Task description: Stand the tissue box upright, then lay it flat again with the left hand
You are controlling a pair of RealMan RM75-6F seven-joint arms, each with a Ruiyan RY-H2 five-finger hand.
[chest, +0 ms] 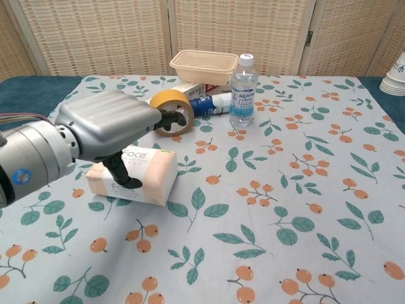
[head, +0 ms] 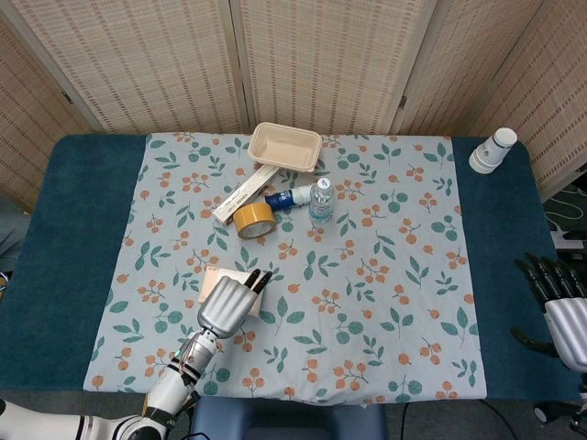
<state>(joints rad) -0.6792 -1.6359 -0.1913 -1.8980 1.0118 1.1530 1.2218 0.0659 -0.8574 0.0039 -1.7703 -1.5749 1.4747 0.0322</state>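
tissue box (chest: 142,177) flat beneath left hand (chest: 107,130)

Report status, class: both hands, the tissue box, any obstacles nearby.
Left hand over tissue box, thumb on its front; grip unclear. Right hand open, idle. Box flat. Tape roll close behind.

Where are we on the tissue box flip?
Can't tell what is done: the tissue box lies flat on the tablecloth. In hand: the left hand is over it, thumb against its front. The right hand is idle at the table edge. Whether standing and laying remain isn't visible.
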